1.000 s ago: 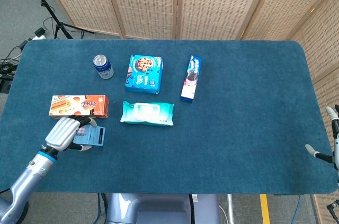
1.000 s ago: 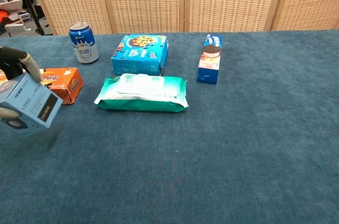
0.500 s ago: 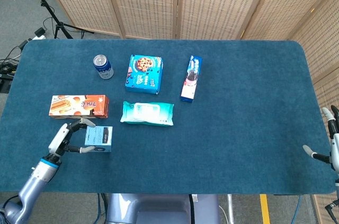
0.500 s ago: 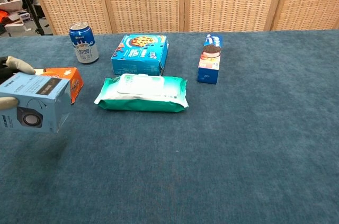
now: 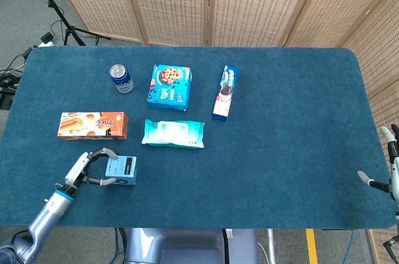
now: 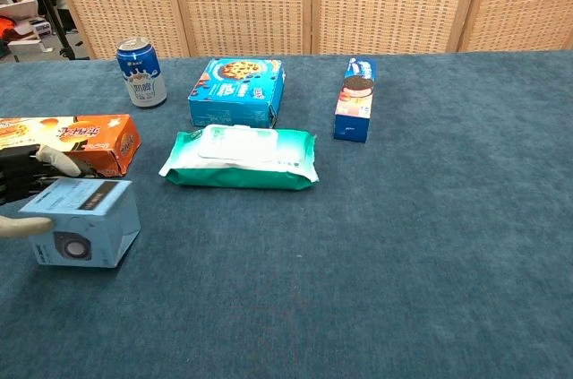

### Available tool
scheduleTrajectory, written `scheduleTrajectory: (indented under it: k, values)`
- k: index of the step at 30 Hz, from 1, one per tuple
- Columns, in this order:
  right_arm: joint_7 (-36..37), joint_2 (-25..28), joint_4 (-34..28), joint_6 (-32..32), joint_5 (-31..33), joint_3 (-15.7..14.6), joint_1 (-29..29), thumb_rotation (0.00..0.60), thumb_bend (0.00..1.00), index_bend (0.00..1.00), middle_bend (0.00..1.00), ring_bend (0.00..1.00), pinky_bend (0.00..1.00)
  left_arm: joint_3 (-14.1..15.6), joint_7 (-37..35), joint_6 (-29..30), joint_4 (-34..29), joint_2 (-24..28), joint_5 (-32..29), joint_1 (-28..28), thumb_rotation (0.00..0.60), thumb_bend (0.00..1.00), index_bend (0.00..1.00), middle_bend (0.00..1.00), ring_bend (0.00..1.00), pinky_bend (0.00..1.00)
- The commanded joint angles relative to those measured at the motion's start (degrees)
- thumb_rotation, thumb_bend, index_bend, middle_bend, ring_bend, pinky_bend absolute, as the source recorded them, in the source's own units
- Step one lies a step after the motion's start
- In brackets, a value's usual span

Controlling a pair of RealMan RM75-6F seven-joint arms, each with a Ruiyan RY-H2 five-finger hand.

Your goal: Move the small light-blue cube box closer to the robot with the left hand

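Head view: the left robot hand [image 5: 87, 168] pinches the small light-blue cardboard cube box [image 5: 121, 170], resting on the blue felt desk [image 5: 280, 151] near its front-left edge, below the orange biscuit carton [image 5: 93, 125]. The right robot hand [image 5: 388, 170] hangs spread, holding nothing.

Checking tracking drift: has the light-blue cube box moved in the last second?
Yes. The light-blue cube box went toward the robot, further from the orange snack box, left hand holding it.

Lab: tripod [image 5: 53, 2], cables [image 5: 12, 70], screens [image 5: 212, 2]
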Motion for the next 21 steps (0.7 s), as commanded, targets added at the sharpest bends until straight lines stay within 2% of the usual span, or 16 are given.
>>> scheduleTrajectory:
  k: [1,3,9,12,14,17,19,21]
  values:
    - [0.08,0.04,-0.04,0.02,-0.07,-0.02,-0.02,0.6,0.0,0.0,0.0,0.0,0.0,0.16,4.67,4.32,-0.71,1.25,1.37,0.94,0.6,0.0,0.17,0.0,0.0,0.06]
    - [0.34,0.16,-0.15,0.01,-0.2,-0.07,-0.05,0.6,0.0,0.0,0.0,0.0,0.0,0.41,6.77,7.15,-2.14,2.58,2.24,1.75,0.6,0.0,0.16,0.0,0.0,0.05]
    - [1.27,0.63,-0.32,0.22,-0.27,-0.04,-0.31,0.6,0.0,0.0,0.0,0.0,0.0,1.4,15.04,10.74,-7.95,7.52,3.77,3.14,0.6,0.0,0.16,0.0,0.0,0.04]
    - [1.48,0.71,-0.35,0.17,-0.32,-0.03,-0.3,0.6,0.0,0.0,0.0,0.0,0.0,1.8,25.25,10.56,-14.86,12.17,5.11,2.59,0.6,0.0,0.16,0.0,0.0,0.04]
    - [1.43,0.72,-0.41,0.19,-0.48,-0.1,-0.28,0.6,0.0,0.0,0.0,0.0,0.0,2.01,35.18,7.42,-23.15,16.77,5.63,1.06,0.6,0.0,0.16,0.0,0.0,0.04]
    - [1.32,0.72,-0.53,0.46,-0.67,-0.11,-0.34,0.6,0.0,0.0,0.0,0.0,0.0,1.87,46.42,0.76,-34.8,22.25,4.38,-1.54,0.6,0.0,0.16,0.0,0.0,0.04]
    - [1.26,0.72,-0.57,0.58,-0.68,-0.1,-0.4,0.6,0.0,0.0,0.0,0.0,0.0,0.9,54.92,-5.66,-43.83,25.74,0.6,-3.6,0.6,0.0,0.16,0.0,0.0,0.04]
    - [1.2,0.72,-0.55,0.63,-0.65,-0.09,-0.42,0.6,0.0,0.0,0.0,0.0,0.0,-0.29,61.32,-9.83,-48.93,27.04,-2.8,-5.03,0.6,0.0,0.16,0.0,0.0,0.04]
